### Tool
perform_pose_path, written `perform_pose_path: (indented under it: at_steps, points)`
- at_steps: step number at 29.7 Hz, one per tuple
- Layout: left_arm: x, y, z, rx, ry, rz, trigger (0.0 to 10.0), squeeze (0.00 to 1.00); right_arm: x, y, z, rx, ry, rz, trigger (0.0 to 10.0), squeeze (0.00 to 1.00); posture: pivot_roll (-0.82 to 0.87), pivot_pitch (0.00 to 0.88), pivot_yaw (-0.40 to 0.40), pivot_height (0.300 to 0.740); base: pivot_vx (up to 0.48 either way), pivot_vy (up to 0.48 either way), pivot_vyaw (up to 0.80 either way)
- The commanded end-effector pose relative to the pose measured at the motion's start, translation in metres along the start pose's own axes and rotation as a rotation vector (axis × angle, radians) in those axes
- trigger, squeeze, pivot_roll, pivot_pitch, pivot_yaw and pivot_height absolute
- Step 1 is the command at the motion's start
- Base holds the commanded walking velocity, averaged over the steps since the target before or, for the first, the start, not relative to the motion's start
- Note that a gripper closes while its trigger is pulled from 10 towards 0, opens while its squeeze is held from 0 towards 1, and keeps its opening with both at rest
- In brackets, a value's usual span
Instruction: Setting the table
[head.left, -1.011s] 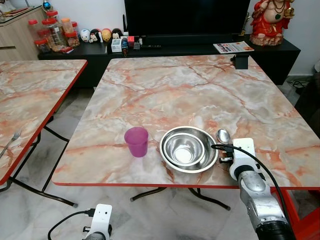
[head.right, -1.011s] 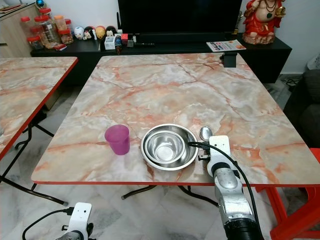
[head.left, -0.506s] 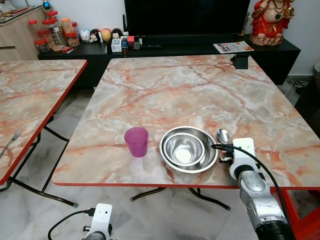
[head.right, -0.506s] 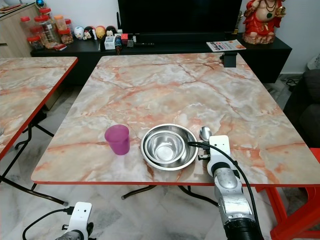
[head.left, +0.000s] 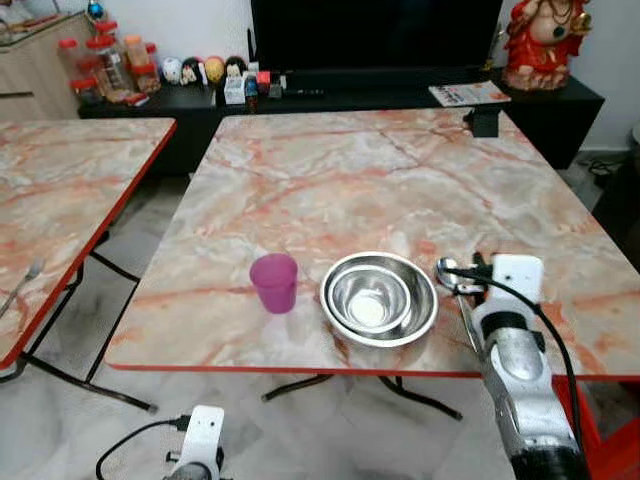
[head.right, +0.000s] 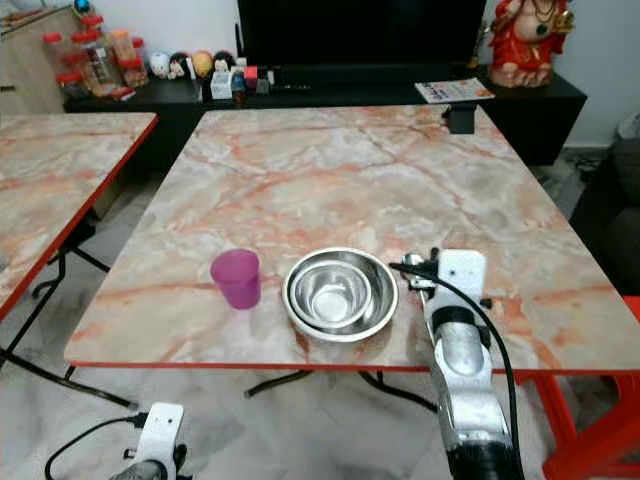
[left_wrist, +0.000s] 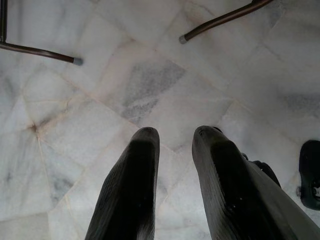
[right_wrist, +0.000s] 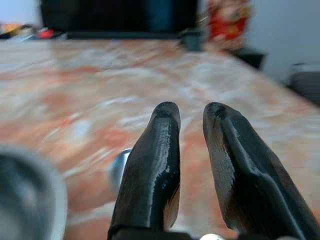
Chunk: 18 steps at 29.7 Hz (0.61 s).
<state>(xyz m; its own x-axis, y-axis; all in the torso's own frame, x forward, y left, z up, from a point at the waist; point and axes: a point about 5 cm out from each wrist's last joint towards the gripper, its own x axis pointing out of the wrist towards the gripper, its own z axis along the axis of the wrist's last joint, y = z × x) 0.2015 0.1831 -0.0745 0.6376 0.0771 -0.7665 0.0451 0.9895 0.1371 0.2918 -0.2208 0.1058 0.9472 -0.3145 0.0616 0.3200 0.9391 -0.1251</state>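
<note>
On the marble table (head.left: 340, 180), near its front edge, a purple cup (head.left: 273, 282) stands left of two nested steel bowls (head.left: 378, 298). Just right of the bowls lies a spoon (head.left: 447, 268), also seen blurred in the right wrist view (right_wrist: 119, 167). My right gripper (right_wrist: 191, 112) hovers low over the table right beside the spoon (head.right: 410, 268); it is open, with nothing between its fingers. My left gripper (left_wrist: 176, 135) hangs idle over the floor below the table's front edge, open and holding nothing.
A second marble table (head.left: 60, 180) stands at the left with a fork (head.left: 22, 282) near its edge. A small black object (head.left: 484, 122) sits on the main table's far right corner. Behind it are a TV console (head.left: 330, 95) and a red statue (head.left: 540, 45). Folding table legs (left_wrist: 225, 17) cross the floor.
My right arm has lifted and shifted right and a little forward, off the spoon. The spoon, bowls and cup stay in place. The left arm has not moved.
</note>
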Motion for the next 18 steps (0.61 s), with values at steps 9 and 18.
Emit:
perform_pose_path:
  at_steps: [9, 18]
  points:
    - [-0.001, -0.001, -0.003, 0.026, 0.013, -0.002, 10.0, 0.00, -0.038, -0.061, -0.033, -0.069, 0.102, -0.386, 10.0, 0.00, -0.10, 0.000, 0.051, 0.740, 0.000, 0.000, 0.00]
    - [-0.001, -0.001, -0.005, 0.023, 0.015, -0.001, 10.0, 0.00, -0.084, -0.092, -0.088, -0.036, 0.377, -0.657, 10.0, 0.00, -0.10, 0.000, 0.050, 0.740, 0.000, 0.000, 0.00]
